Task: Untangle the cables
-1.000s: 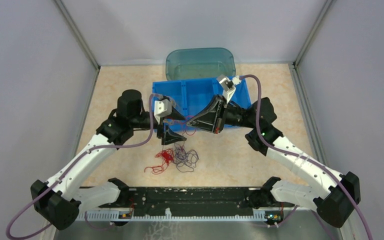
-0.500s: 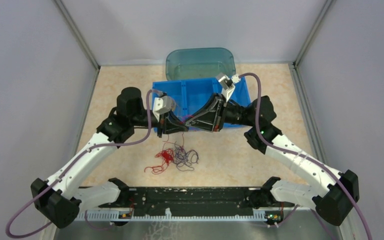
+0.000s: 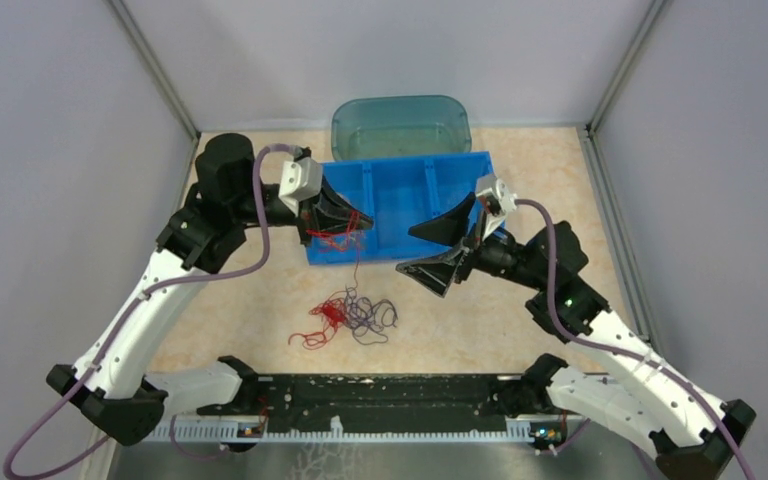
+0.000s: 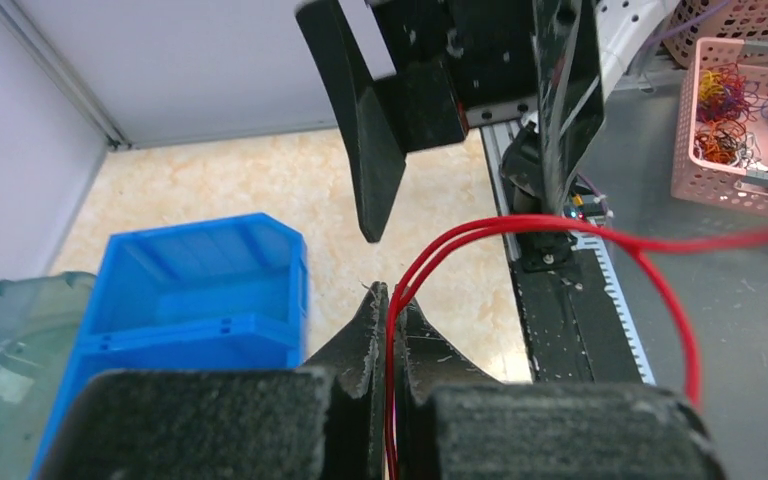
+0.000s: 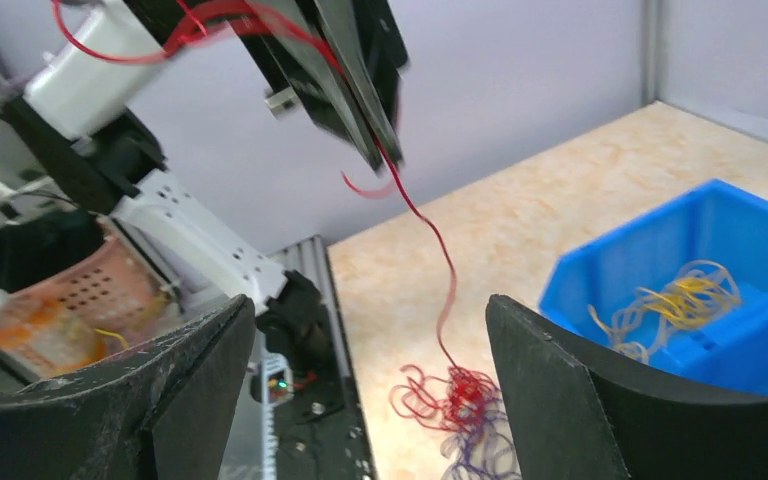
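Observation:
A clump of red and dark purple cables [image 3: 352, 314] lies on the table between the arms. One red cable [image 4: 460, 235] rises from the clump and is pinched as a doubled strand in my left gripper [image 4: 391, 298], which is shut on it above the blue bin's front left corner [image 3: 345, 225]. In the right wrist view the same red cable [image 5: 442, 262] hangs from the left gripper [image 5: 388, 158] down to the clump [image 5: 460, 402]. My right gripper [image 3: 407, 250] stands wide open to the right of the strand, holding nothing [image 5: 370, 300].
A blue bin [image 3: 400, 165] sits behind the clump and holds yellow cables [image 5: 680, 300]. A teal translucent tub [image 3: 400, 120] stands behind it. A pink basket [image 4: 750, 110] with coloured cables is off the table. Grey walls close in the sides.
The left gripper shut on the red cable and rose nearly straight up with it. The right gripper let go, opened wide and drew back to the right.

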Controlling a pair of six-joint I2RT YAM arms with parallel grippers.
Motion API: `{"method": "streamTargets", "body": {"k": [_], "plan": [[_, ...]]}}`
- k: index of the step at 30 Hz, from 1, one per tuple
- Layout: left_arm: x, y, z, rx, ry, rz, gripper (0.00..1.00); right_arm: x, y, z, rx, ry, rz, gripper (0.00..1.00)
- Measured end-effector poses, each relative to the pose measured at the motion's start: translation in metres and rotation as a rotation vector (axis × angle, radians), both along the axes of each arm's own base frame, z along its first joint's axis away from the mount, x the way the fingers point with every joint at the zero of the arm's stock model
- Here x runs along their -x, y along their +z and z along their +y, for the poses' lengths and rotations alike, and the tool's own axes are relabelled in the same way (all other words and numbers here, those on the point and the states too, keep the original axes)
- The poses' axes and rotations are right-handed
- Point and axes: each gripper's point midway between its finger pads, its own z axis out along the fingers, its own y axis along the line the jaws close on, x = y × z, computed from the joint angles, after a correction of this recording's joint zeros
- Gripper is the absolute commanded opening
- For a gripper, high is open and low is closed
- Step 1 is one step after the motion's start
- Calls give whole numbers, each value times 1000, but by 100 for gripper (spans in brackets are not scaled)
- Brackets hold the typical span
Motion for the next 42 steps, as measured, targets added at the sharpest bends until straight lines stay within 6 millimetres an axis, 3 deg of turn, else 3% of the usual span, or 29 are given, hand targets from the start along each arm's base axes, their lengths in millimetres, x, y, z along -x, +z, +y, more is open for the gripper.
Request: {"method": "streamTargets", "body": {"k": [4,9,13,18,23,31,37,42], "plan": [[-1,20,0,14,-4,-36,0,-7,-24,-7,49,-68,-26,83],[-1,34,-1,36,-2,-58,0,-24,-62,4,79,-87,20,77],[-2,46,-2,56,-1,-66,0,-43,-76,25,83,-94,50,76],[-1,63,-2,79,-1,-96,0,-33,-79,70,101,-5,30,71],[0,79,-1,100,-1,-125,0,-37,-85,100,90,18,22,64],[5,122,2,158,0,-216,0,-45,-106,117,80,11,97,44],[11,160,8,217,8,-312,0,-52,-130,122,70,-18,212,43],[16,178,12,253,14,-367,0,-50,-172,118,93,-30,323,43]]}}
